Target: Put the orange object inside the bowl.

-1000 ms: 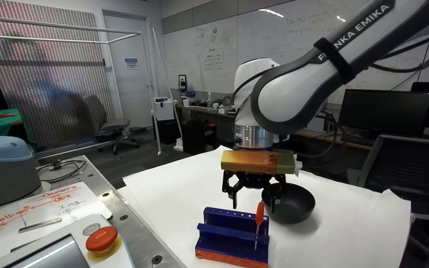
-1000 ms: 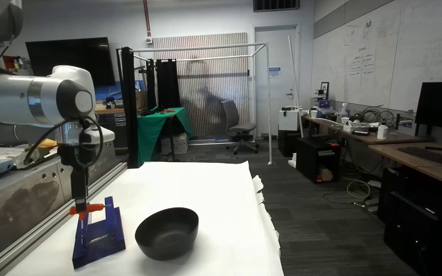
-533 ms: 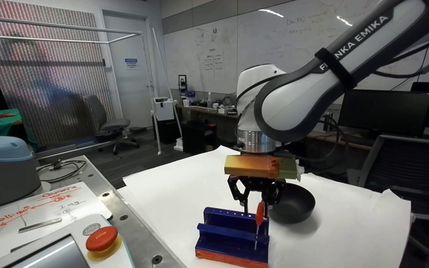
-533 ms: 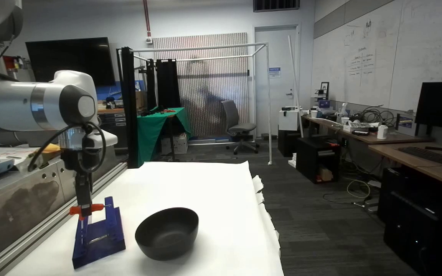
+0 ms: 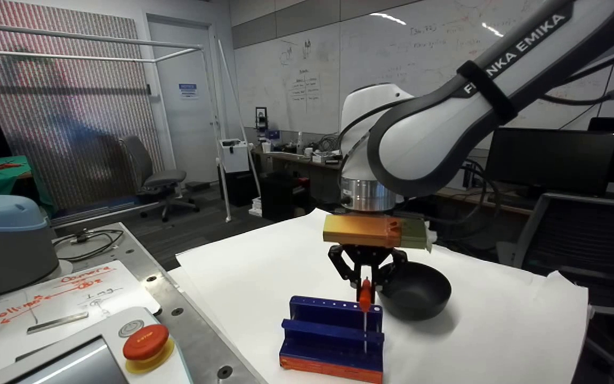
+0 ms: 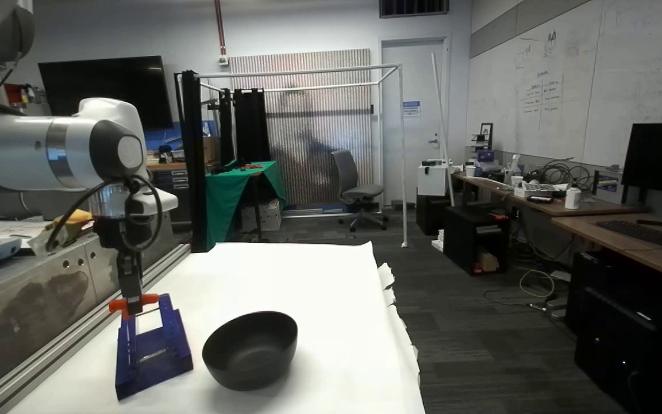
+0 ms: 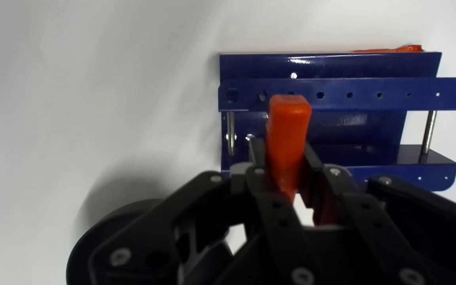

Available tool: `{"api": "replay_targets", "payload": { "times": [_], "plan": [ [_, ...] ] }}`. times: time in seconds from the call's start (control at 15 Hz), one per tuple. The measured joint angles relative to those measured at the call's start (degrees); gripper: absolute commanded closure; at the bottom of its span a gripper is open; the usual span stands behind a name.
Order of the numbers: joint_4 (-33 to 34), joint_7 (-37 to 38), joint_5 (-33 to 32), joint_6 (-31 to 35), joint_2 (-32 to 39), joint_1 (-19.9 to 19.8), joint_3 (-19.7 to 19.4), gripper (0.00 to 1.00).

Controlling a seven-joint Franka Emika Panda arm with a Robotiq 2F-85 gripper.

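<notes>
Grasping looks done: gripper (image 5: 366,293) clamped on the handle of the orange object (image 7: 289,130), whose thin metal shaft (image 5: 365,324) appears to sit in the blue rack (image 5: 328,332). Left, by my judgement: draw it free, carry it over to the black bowl (image 6: 250,353) nearby, let go. Handle orange-red, T-shaped, smooth, blunt-ended; shaft far slimmer, pale.

**Glossy on blue rack (image 7: 350,130), matt on black bowl (image 6: 250,348)**

Slick like painted metal on the rack, bright like bare metal along its rods (image 7: 429,132). Smooth, plastic-looking, faintly shiny on the orange object (image 7: 288,126). Papery, dull over the white sheet (image 6: 308,282), rough along one edge.
</notes>
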Motion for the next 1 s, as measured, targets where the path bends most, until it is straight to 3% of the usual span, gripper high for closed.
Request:
{"api": "replay_targets", "payload": {
  "times": [0.4, 0.67, 1.0],
  "plan": [
    [-3.3, 2.0, -4.3, -0.9, -11.3, -0.1, -0.2, 0.90],
    [-4.5, 12.1, -18.2, -4.0, -17.0, -1.4, -0.4, 0.90],
    [-3.8, 22.6, -34.9, -10.5, -13.6, -3.2, -0.4, 0.89]
  ]
}}
